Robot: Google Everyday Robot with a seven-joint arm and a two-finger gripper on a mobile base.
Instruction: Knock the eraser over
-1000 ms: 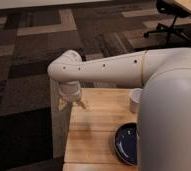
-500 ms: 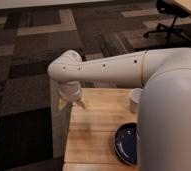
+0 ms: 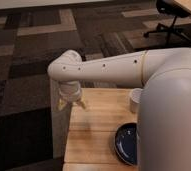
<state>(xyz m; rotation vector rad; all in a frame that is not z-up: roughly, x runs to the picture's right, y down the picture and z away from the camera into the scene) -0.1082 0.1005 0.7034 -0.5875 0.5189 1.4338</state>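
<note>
Hand (image 3: 71, 103) unmoved since before at the far left edge of the wooden table (image 3: 96, 137), spread open, gripping nothing

Single view only. Set high and close behind the arm (image 3: 114, 70), angled down and forward across the wooden table (image 3: 99, 135) toward the carpet (image 3: 29, 55). Gripper (image 3: 71, 104) seen left of centre, at table's far-left corner, fingertips apart.
</note>
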